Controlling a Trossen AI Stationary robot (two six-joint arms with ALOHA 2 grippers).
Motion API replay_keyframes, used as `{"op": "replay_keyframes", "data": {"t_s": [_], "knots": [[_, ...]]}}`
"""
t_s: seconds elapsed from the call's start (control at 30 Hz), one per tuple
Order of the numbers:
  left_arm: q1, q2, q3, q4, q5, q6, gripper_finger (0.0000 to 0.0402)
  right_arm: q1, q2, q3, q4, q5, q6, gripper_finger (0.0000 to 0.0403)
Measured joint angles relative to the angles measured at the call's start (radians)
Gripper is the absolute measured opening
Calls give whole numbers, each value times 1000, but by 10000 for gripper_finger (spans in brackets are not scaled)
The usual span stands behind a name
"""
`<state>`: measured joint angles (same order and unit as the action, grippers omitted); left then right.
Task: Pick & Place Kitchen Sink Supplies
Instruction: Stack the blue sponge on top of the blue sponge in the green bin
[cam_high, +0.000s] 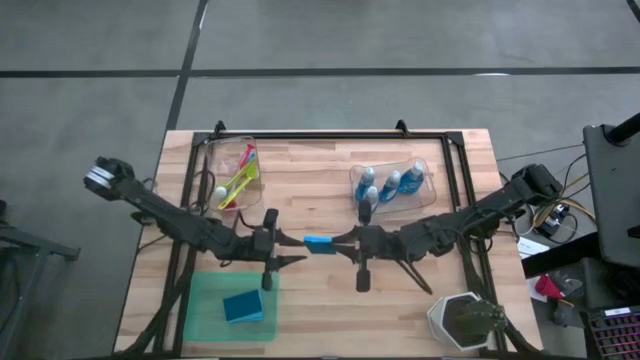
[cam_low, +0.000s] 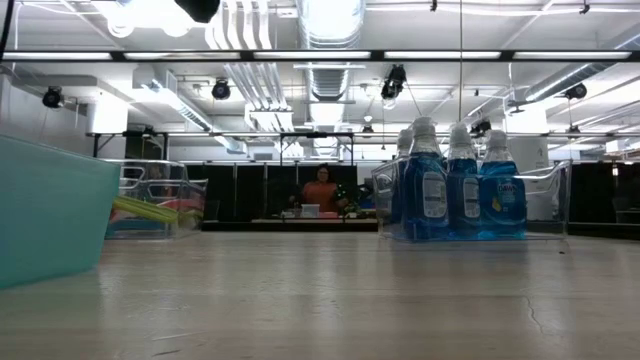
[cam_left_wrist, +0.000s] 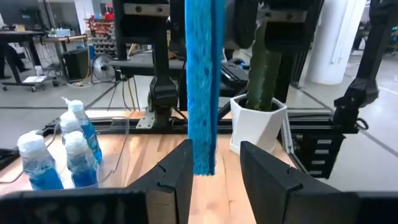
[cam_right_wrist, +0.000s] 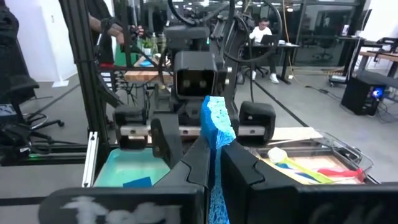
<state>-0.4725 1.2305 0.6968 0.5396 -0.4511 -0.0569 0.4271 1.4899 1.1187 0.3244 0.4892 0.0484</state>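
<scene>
A blue sponge (cam_high: 318, 242) hangs on edge above the table's middle, between my two grippers, which face each other level. My right gripper (cam_high: 338, 242) comes from the right and is shut on the sponge. My left gripper (cam_left_wrist: 216, 149) comes from the left and is open, with one finger on each side of the sponge's free end (cam_left_wrist: 202, 155). A second blue sponge (cam_high: 243, 306) lies flat in the green tray (cam_high: 205, 320). Four blue bottles (cam_high: 390, 183) stand in a clear bin, and the brushes (cam_high: 238, 180) lie in another. My right gripper pinches the sponge's two flat faces (cam_right_wrist: 217, 140) between its two fingers, coming level from the table's right. The sponge stands on edge, lifted clear of the table, and sticks out past the fingertips toward the left gripper. My left gripper: I cannot tell whether its fingers (cam_left_wrist: 180, 168) touch the sponge.
The bottle bin (cam_high: 425, 195) stands at the far right of centre and the brush bin (cam_high: 215, 150) at the far left. A white faceted pot with a plant (cam_high: 463, 320) stands at the near right. The tray sits at the near left. A black frame edges the table.
</scene>
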Motion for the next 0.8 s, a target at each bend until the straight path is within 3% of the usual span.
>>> {"op": "replay_keyframes", "data": {"t_s": [0.27, 0.8], "knots": [[14, 50, 0, 81, -53, 12, 126, 0, 0, 0, 5, 0, -1, 18], [35, 56, 0, 89, -29, 34, 126, -20, 32, -3, 44, 0, 0, 18]]}}
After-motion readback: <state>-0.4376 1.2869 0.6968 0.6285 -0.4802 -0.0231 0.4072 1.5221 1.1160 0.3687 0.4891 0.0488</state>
